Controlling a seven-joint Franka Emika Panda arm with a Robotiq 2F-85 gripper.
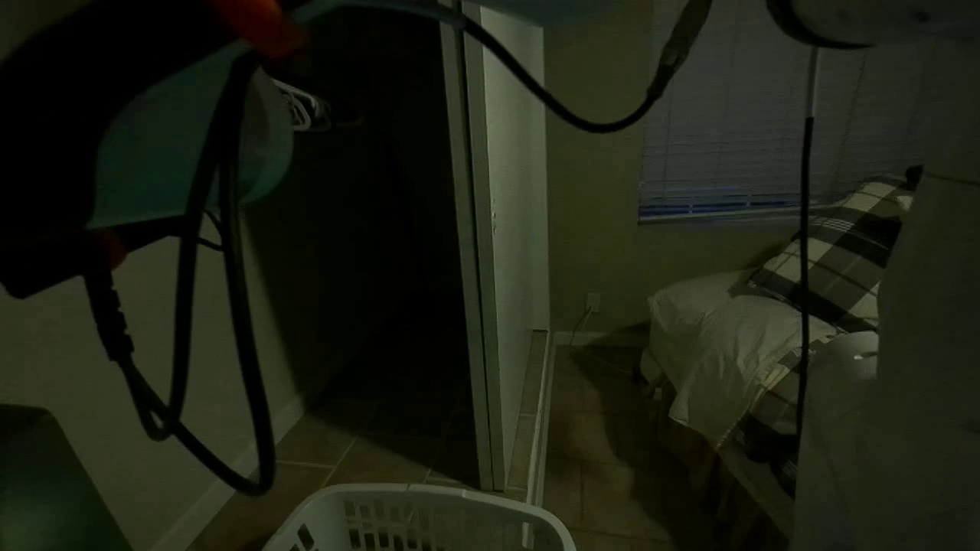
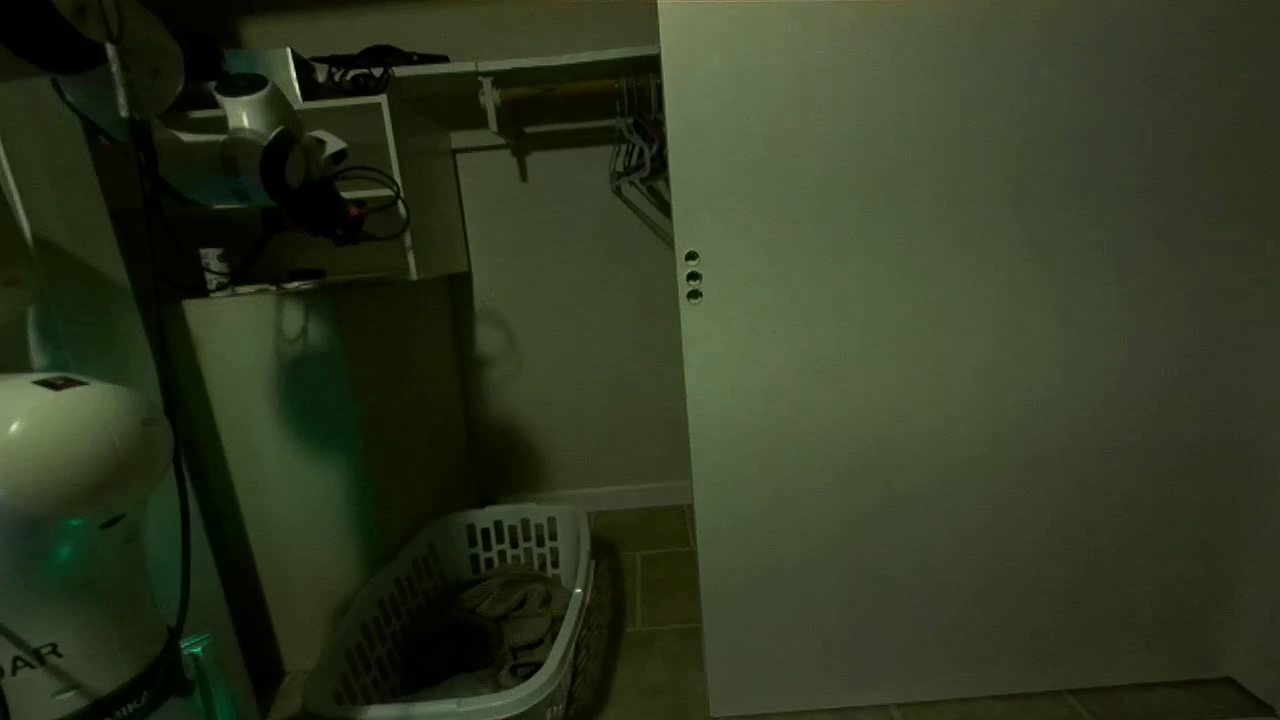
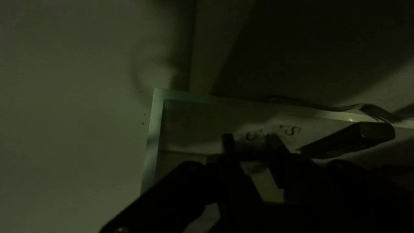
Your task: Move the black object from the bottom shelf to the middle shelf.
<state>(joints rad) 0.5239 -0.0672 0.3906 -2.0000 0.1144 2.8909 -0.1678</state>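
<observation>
The scene is dim. In the wrist view my gripper (image 3: 250, 141) comes in from the bottom, its fingers apart with a dark thing spanning the gap. I take this for the black object (image 3: 250, 156); its outline is hard to make out. Another black, oblong item (image 3: 349, 139) lies on the bottom shelf (image 3: 326, 114), close to its front edge. An exterior view shows the gripper (image 2: 345, 228) at the shelf unit, just below the level of the middle shelf (image 2: 375, 193) and above the bottom shelf (image 2: 375, 282). Its fingertips blur into the dark there.
A fork (image 3: 376, 111) sits along the bottom shelf's edge, and a white printed cup (image 2: 215, 268) stands on that shelf. The unit's side panel (image 3: 151, 145) borders the wall. Cables (image 1: 230, 344) hang from the arm. Below are a laundry basket (image 2: 578, 610) and a sliding door (image 2: 930, 350).
</observation>
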